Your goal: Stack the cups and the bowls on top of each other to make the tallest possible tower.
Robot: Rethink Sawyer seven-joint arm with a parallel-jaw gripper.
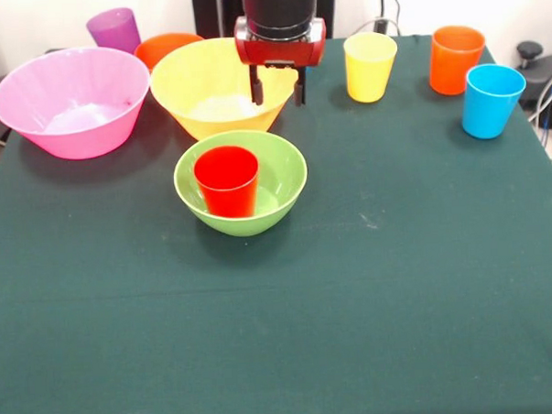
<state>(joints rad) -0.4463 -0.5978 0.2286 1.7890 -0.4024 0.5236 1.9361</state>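
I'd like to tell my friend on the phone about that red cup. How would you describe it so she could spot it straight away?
Start at the green bowl, which sits alone near the middle of the dark green table, in front of the big yellow-orange bowl and the robot's claw. The red cup stands upright inside that bowl. It is the only red cup, and the only one inside a bowl.

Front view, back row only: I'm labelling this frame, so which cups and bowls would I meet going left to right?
Pink bowl → purple cup → small orange bowl → yellow-orange bowl → yellow cup → orange cup → light blue cup.
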